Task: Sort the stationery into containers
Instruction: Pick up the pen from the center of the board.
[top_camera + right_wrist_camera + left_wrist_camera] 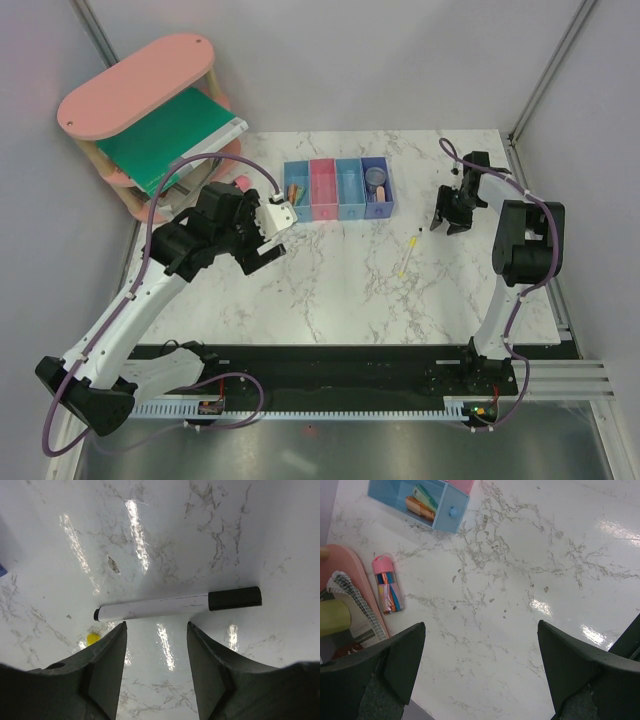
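Observation:
The four joined bins [323,190] stand at the table's back centre. The left light blue bin [445,517] holds orange and mint-green pieces [420,505]. The dark blue bin [386,205] holds a greyish disc [375,178]. A pink-capped stubby cylinder [387,585] lies on the table left of the bins, also in the top view [241,184]. My left gripper [268,250] is open and empty [480,670] above bare table. My right gripper [450,225] is open [156,630], just short of a black-and-white pen [177,605] lying crosswise. A thin yellow stick [408,255] lies nearby; its tip [92,639] shows by the left finger.
A pink oval-topped shelf [135,85] with a large green book [165,135] stands at the back left, its base [350,590] close to the stubby cylinder. Frame posts rise at the table's back corners.

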`<state>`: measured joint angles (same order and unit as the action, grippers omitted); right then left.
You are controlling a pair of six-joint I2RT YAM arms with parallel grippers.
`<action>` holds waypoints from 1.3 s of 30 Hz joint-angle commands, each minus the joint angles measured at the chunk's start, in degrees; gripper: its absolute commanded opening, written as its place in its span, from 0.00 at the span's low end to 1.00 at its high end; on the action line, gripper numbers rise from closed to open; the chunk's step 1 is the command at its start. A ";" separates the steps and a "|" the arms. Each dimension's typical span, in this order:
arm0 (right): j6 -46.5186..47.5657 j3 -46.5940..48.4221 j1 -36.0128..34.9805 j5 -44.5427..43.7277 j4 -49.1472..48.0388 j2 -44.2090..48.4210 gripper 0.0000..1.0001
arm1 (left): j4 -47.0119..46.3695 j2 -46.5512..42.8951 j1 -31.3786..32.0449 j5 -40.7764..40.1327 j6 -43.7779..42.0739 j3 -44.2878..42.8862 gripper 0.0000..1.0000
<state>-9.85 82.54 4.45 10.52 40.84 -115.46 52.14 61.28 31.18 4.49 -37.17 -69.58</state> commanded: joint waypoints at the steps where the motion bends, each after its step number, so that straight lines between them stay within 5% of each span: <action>1: -1.14 1.04 0.39 7.22 -0.94 0.41 0.59 | -0.90 -0.02 -0.42 -0.71 -1.86 -2.05 1.00; 22: -3.60 9.56 2.41 -1.03 -1.38 -5.65 0.64 | -0.37 0.16 -0.42 -0.54 -1.42 -2.31 1.00; 39: 3.07 8.95 -5.66 -11.48 -1.38 -8.03 0.49 | -0.46 0.51 -0.42 -0.01 -0.89 -1.79 1.00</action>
<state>-9.15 92.18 2.13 2.42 39.77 -121.84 52.16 61.60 31.18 4.54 -37.17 -70.04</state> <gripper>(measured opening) 0.513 0.994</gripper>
